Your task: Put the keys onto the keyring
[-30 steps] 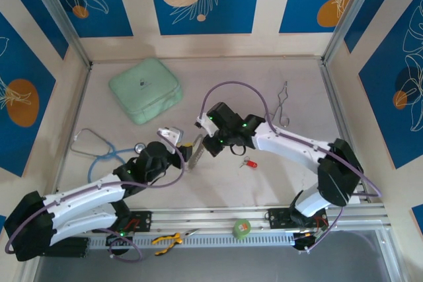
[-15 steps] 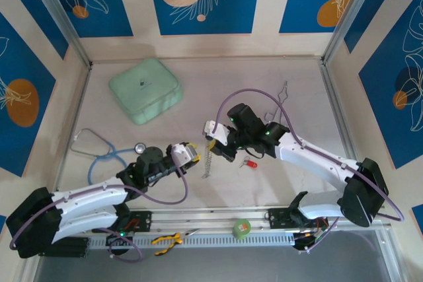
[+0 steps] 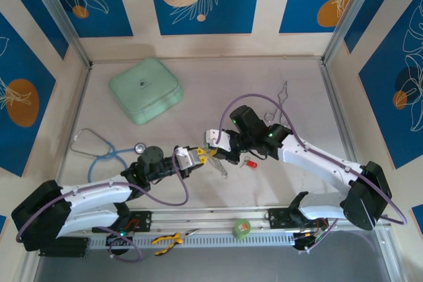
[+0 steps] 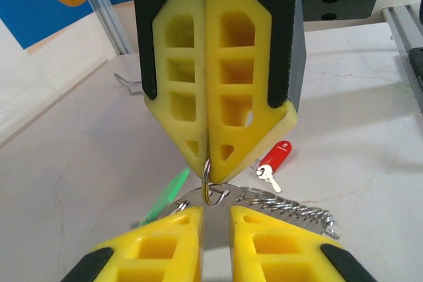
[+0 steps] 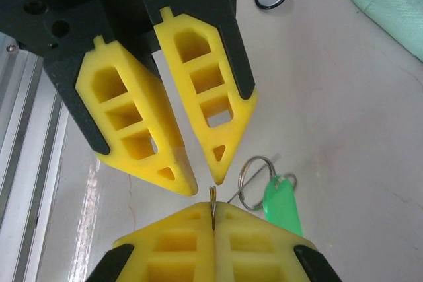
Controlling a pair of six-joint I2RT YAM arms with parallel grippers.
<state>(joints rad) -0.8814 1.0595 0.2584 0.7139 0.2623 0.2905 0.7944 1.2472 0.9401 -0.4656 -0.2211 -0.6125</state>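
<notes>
The 2 grippers meet tip to tip over the middle of the table [image 3: 198,77]. The right gripper [image 5: 213,211] has its yellow fingers pressed fully together, pinching the thin metal ring [image 4: 207,171] of the keyring [image 3: 221,165] edge-on, so that a short arc of it sticks out past the fingertips. From that ring the silvery chain [image 4: 294,211] trails down and away over the tabletop. The left gripper [image 4: 216,214] faces it with its fingers a narrow gap apart and nothing clamped between them. Its tips sit right at the protruding ring, 1 on each side. The green key [image 5: 281,206] hangs in the air just beside the right fingers, with a small wire loop at its head; it is linked to the pinched ring. The red key [image 4: 274,156] lies on the table near the chain, on the right arm's side, with its small silver blade pointing toward the links; it is not threaded on anything. A mint-green case [image 3: 145,89] sits well away at the far left, and a stethoscope [image 3: 99,153] lies near the left arm.
</notes>
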